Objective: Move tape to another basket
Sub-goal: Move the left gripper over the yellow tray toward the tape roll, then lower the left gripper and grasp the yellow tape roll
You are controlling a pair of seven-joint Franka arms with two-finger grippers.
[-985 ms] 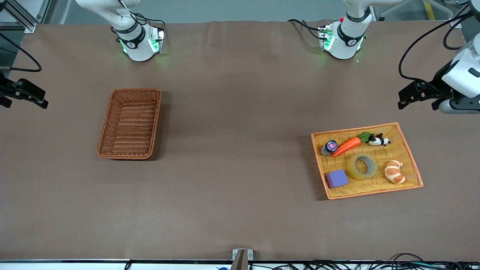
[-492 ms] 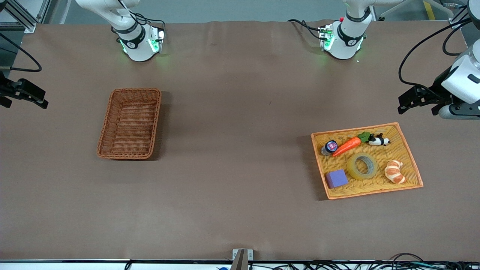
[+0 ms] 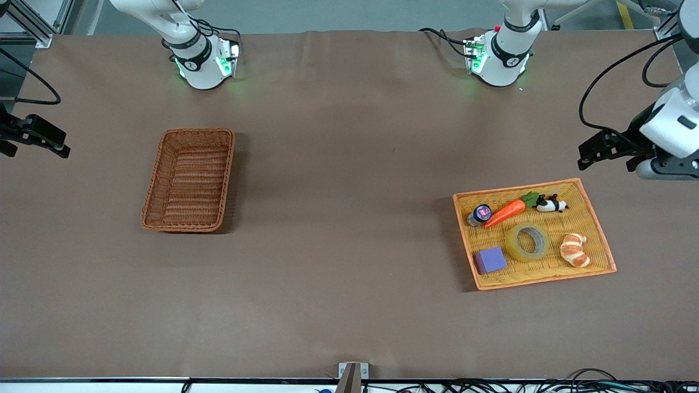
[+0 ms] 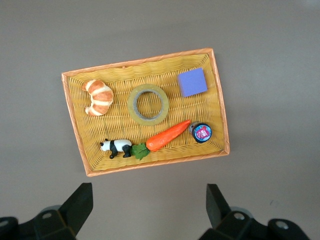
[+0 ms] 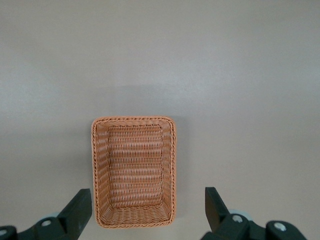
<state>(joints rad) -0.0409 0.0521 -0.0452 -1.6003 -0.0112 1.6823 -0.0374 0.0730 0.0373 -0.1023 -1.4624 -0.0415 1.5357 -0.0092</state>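
The tape [image 3: 527,242], a translucent yellowish ring, lies flat in the middle of the yellow tray [image 3: 519,188] at the left arm's end of the table. It also shows in the left wrist view [image 4: 148,104]. My left gripper [image 3: 605,154] is open and empty, up in the air over the table just off the tray's rim [image 4: 137,61]; in its own view the gripper [image 4: 147,194] has its jaws wide apart. The reddish-brown wicker basket [image 3: 188,180] stands empty at the right arm's end. My right gripper [image 3: 34,146] waits open and empty, high beside the basket [image 5: 133,170].
The tray also holds a toy carrot [image 3: 505,213], a panda figure [image 3: 551,204], a croissant [image 3: 574,250], a purple block [image 3: 490,260] and a small round can [image 3: 480,213], all close around the tape. Brown table cloth lies between tray and basket.
My left gripper has shifted a little toward the tray. The right arm, the tape and the basket have not moved.
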